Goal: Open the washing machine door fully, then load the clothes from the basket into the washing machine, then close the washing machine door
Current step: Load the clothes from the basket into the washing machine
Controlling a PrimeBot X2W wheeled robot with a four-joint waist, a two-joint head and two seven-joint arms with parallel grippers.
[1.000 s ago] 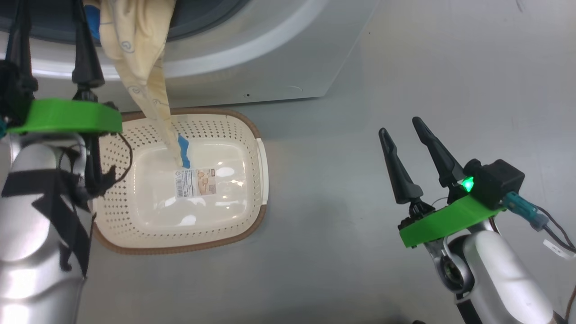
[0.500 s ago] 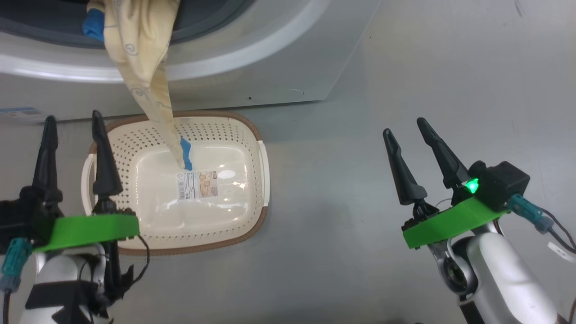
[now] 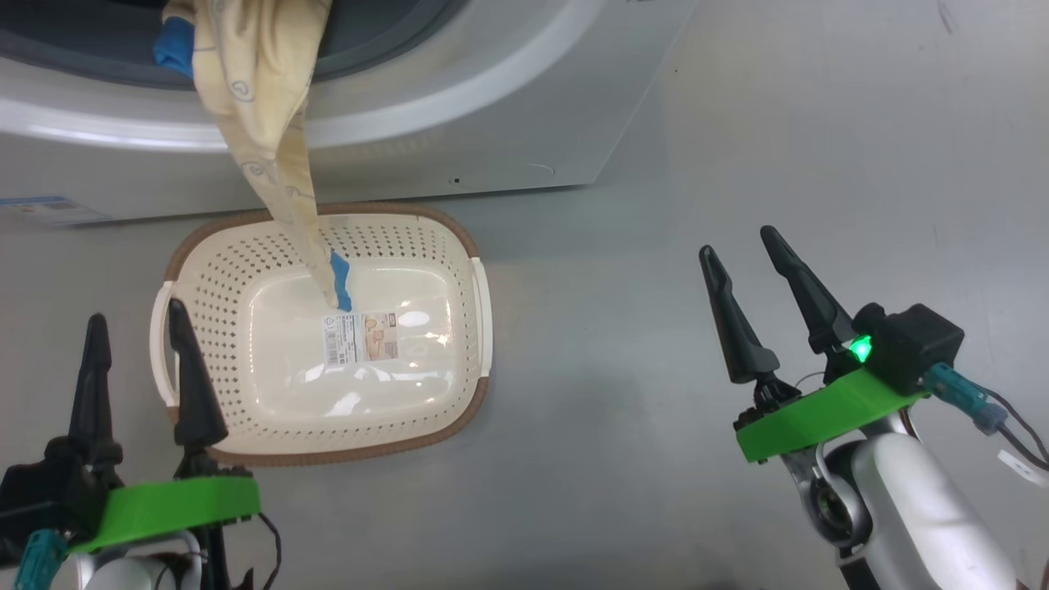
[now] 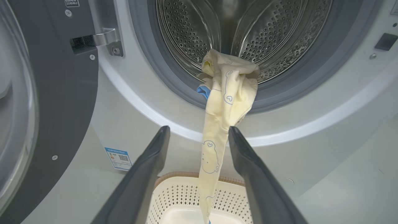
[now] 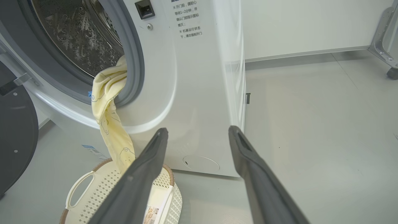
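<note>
Right now the pale yellow clothes (image 3: 270, 139) hang from the washing machine (image 3: 492, 106) mouth, directly above the basket (image 3: 459, 410), their blue-edged tip seemingly touching its floor. The washing machine door (image 4: 46, 93) stands open, left of the basket. At the basket's near-left corner the left gripper (image 3: 137, 312) is spread and empty. Well right of the basket, the right gripper (image 3: 737, 241) is likewise.

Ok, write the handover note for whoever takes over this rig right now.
Left claw: open, empty, near the basket's left handle.
Right claw: open, empty, right of the basket.
Washing machine door: open.
Clothes: bunched on the washing machine's opening rim, tail hanging into the basket.
Done: door opened, basket otherwise emptied.
Left: push the tail inside, close the door.
</note>
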